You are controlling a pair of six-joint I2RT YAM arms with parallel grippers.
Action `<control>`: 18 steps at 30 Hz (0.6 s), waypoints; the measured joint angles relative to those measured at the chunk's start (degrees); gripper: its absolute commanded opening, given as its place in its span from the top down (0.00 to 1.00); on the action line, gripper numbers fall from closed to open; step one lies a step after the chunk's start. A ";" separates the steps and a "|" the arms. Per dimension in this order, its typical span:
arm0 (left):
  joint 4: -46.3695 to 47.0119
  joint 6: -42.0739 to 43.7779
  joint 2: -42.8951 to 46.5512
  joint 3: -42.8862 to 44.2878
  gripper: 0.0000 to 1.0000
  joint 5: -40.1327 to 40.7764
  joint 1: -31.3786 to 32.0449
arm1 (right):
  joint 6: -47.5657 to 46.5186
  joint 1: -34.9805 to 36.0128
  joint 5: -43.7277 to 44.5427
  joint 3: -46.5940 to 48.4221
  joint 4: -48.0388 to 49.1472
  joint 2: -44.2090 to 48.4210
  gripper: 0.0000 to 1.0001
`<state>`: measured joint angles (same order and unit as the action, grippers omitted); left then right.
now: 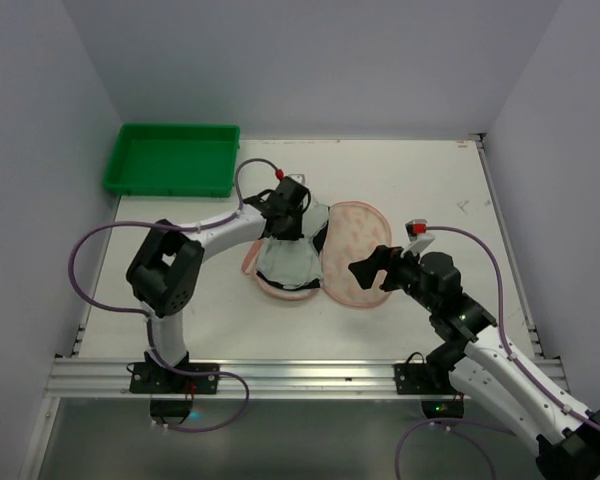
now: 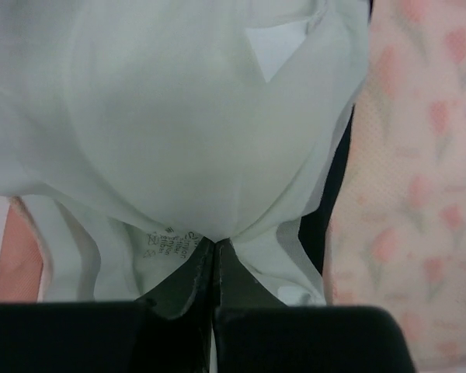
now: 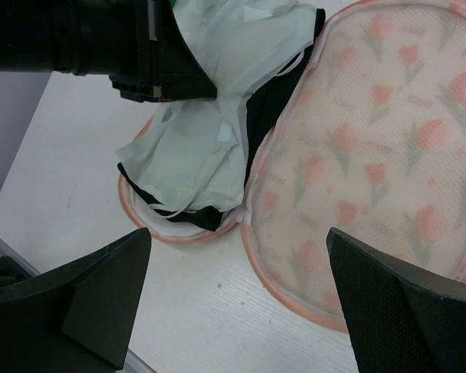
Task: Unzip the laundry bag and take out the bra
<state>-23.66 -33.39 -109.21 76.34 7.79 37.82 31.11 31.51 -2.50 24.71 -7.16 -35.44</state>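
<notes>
The laundry bag lies open on the table, its cream tulip-print lid (image 1: pixel 355 255) flipped to the right and its pink-rimmed lower half (image 1: pixel 276 291) on the left. The bra (image 1: pixel 290 262) sits in the lower half, pale mint lining up with black edges showing. My left gripper (image 1: pixel 285 225) is shut on the bra's pale lining near its printed label (image 2: pixel 167 242) and lifts it into a peak. My right gripper (image 1: pixel 365 270) is open and empty, above the lid. In the right wrist view the bra (image 3: pixel 194 155) hangs from the left fingers (image 3: pixel 179 74).
A green plastic tray (image 1: pixel 170 160) stands at the back left corner. Grey walls close the table on three sides. A metal rail (image 1: pixel 300 375) runs along the near edge by the arm bases.
</notes>
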 measured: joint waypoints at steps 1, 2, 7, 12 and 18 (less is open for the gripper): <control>-0.04 0.00 1.01 -0.13 1.00 -0.04 0.00 | 0.00 0.00 -0.02 0.00 0.04 0.00 0.04; -0.09 0.02 2.34 -0.24 1.00 -0.04 0.00 | 0.00 0.00 0.00 0.00 0.11 0.00 0.04; -0.48 0.13 12.31 -0.04 1.00 0.59 -0.09 | 0.00 0.00 0.02 -0.02 0.33 0.42 0.04; -0.92 1.55 20.96 4.24 1.00 1.33 -1.14 | -0.02 0.00 0.02 -0.04 0.35 1.09 0.04; -1.29 2.80 22.84 11.45 1.00 1.64 -9.62 | -0.02 0.00 -0.02 -0.02 0.35 1.36 0.04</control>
<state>-24.95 -30.59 -86.37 87.79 9.43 28.21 31.09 31.51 -2.52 24.69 -6.81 -34.09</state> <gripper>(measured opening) 0.008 0.960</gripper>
